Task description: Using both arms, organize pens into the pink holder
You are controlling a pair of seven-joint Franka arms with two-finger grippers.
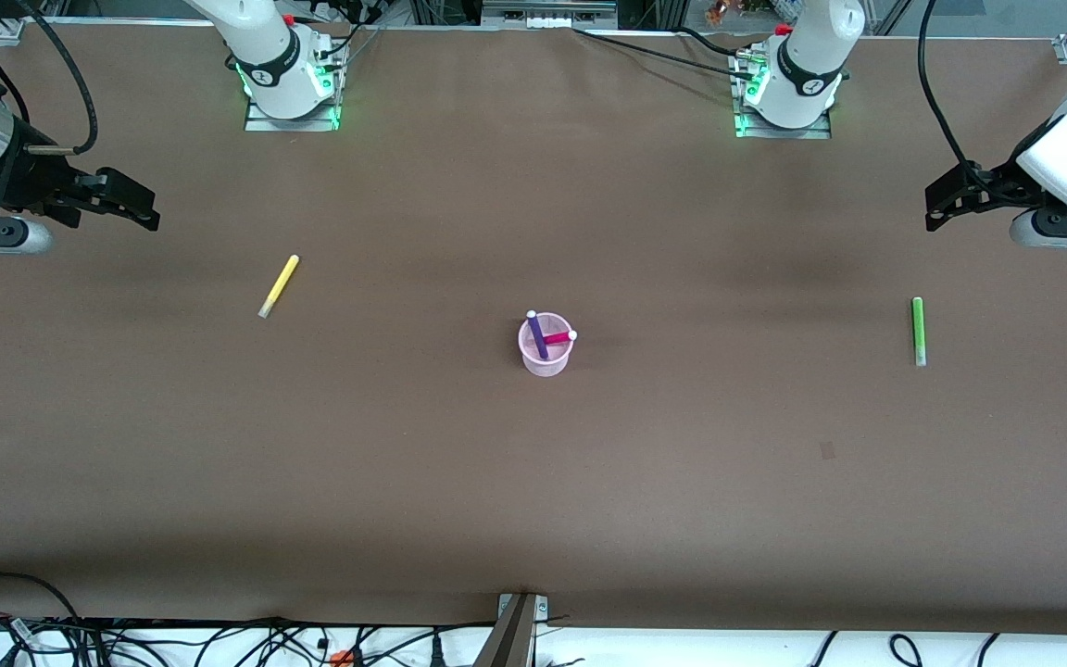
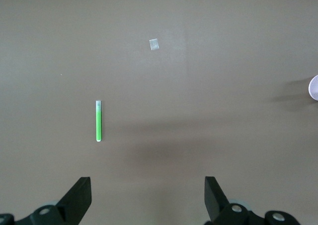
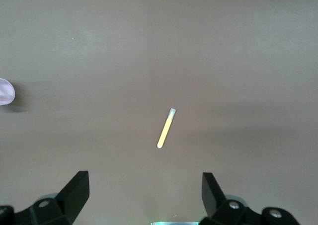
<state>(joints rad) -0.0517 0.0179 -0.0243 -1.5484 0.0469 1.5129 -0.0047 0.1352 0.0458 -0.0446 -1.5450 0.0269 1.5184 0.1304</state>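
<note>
The pink holder (image 1: 546, 349) stands mid-table with 2 pens in it: the dark purple pen (image 1: 536, 335) and the magenta pen (image 1: 559, 338). From the holder, the yellow pen (image 1: 279, 285) lies flat at about 10 o'clock in the front view and the green pen (image 1: 917, 331) at 3 o'clock. The right gripper (image 3: 144, 187) and left gripper (image 2: 148, 190) hang above the table's ends, fingers spread wide, empty, each pen lying apart from them

counter (image 1: 404, 463): brown, matte, spans the whole front view
patch (image 1: 828, 450): small square mark lying flat on the counter, toward the left arm's end; pale in the left wrist view (image 2: 154, 44)
cables (image 1: 219, 641): black tangle along the counter's near edge
bracket (image 1: 517, 621): metal, mid near edge
</note>
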